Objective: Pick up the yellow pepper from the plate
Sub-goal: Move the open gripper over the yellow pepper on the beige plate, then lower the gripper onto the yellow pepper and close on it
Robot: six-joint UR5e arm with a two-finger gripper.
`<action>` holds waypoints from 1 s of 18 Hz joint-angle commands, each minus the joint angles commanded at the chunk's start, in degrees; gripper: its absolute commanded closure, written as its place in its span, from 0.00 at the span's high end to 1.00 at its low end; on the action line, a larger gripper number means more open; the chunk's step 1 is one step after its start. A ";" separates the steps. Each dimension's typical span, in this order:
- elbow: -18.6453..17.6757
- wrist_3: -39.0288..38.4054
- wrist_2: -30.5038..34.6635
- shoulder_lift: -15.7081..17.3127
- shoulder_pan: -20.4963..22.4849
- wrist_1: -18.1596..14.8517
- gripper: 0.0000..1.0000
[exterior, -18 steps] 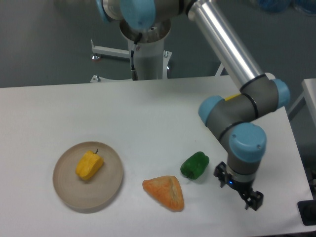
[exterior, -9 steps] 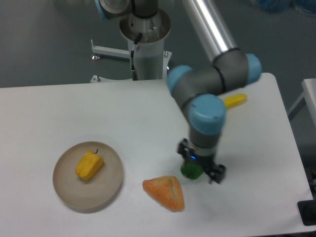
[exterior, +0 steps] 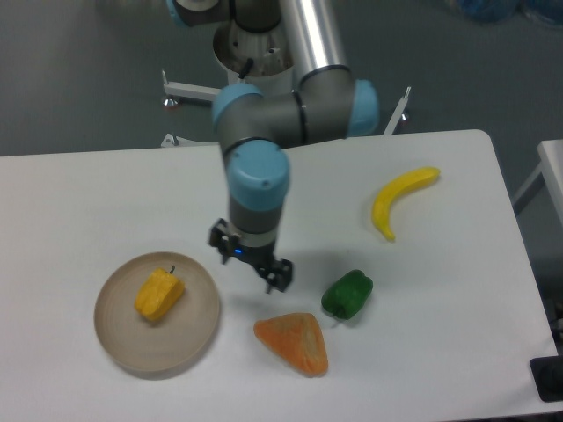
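Observation:
The yellow pepper (exterior: 158,294) lies on the round beige plate (exterior: 123,343) at the front left of the white table, its dark stem pointing up. My gripper (exterior: 250,261) hangs above the table just right of the plate's rim, a short way from the pepper. Its fingers look spread and nothing is between them.
A green pepper (exterior: 347,294) lies to the right of the gripper. An orange wedge-shaped piece (exterior: 294,342) lies in front of it. A yellow banana (exterior: 398,200) lies at the back right. The arm's base (exterior: 259,79) stands behind the table.
The arm has swung left across the table, from the front right past the green pepper to a spot next to the plate. The banana is uncovered now.

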 joint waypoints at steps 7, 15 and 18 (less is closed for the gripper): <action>-2.38 -5.73 0.17 -1.14 -4.84 6.86 1.00; -2.82 -5.64 0.26 -2.11 -6.95 7.04 1.00; -3.08 -5.47 0.18 -2.55 -7.21 7.04 1.00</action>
